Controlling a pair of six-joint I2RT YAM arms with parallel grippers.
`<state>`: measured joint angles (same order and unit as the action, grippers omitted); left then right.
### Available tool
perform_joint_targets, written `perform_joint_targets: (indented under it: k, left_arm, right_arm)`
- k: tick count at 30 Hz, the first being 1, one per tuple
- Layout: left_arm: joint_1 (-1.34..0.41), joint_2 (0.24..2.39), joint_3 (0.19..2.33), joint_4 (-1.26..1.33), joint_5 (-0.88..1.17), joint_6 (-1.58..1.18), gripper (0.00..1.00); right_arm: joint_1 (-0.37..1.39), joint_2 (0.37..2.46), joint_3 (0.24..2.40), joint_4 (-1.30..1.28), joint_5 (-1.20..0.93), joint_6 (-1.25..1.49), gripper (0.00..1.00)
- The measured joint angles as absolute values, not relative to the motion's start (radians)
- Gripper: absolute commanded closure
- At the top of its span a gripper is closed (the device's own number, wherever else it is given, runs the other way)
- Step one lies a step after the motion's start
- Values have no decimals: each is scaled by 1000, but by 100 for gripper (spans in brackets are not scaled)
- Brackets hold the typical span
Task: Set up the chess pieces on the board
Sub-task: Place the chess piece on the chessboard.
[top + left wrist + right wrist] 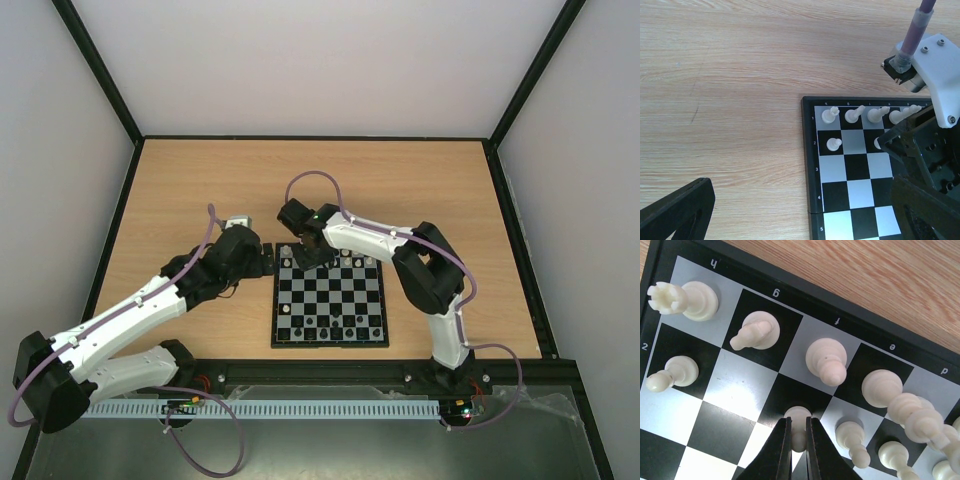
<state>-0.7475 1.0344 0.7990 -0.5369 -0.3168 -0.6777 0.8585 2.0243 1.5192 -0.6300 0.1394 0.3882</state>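
The board point(345, 297) lies at the table's middle. Cream chess pieces stand along its far rows and black ones point(310, 322) along its near rows. My right gripper point(799, 440) is shut on a cream pawn point(799, 421) that stands on a black square in the second row, in front of the bishop point(827, 361). In the top view this gripper point(306, 256) is over the board's far left part. My left gripper point(800, 220) is open and empty, low over the board's left border point(810, 150) and the wood; in the top view it point(264, 259) sits just left of the board.
In the right wrist view a rook point(685, 299), a knight point(754, 332) and another pawn point(672, 372) stand left of the held pawn, and more cream pieces crowd the right point(910, 412). Bare wooden table point(200, 190) surrounds the board, inside black frame rails.
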Motion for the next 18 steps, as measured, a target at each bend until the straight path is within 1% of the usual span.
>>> perform_joint_targets:
  k: [2,7,15,18]
  left_arm:
    - [-748,1034,799,-537,-314,-677,1]
    - [-748,1034,797,-537,-304,-674,1]
    - [-748,1033,782,-545,-259,-675,1]
    - [-750,1031,782,-549,-229,-681,1]
  right_arm:
    - [857,2027,1523,-630,139,388,94]
    - [857,2031,1529,-630,138,388,78]
    - [857,2018,1528,-630,122,385,76]
    - [857,1969,1522,-625,109,387,72]
